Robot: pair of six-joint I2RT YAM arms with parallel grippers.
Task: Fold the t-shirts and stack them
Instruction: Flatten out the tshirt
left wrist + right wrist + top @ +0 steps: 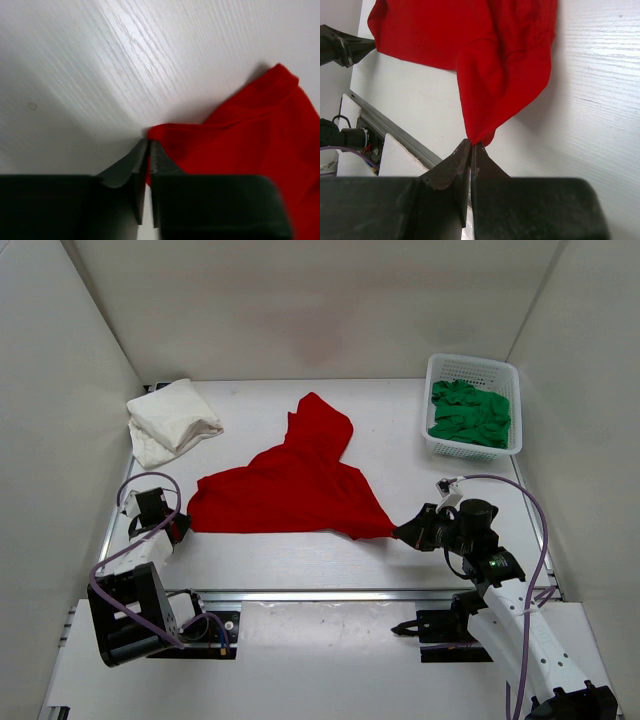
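Note:
The red t-shirt (300, 480) lies spread and rumpled across the middle of the table. My left gripper (183, 527) is shut on its near left corner (165, 132), with red cloth pinched between the jaws. At the right, my right gripper (402, 531) is shut on the shirt's near right corner (482, 132), which is drawn to a point. An off-white t-shirt (172, 420) lies folded at the back left. The green t-shirt (472, 414) sits crumpled in the basket.
The white perforated basket (437, 373) stands at the back right against the wall. White walls close in the table on three sides. A metal rail (330, 593) runs along the near edge between the arm bases.

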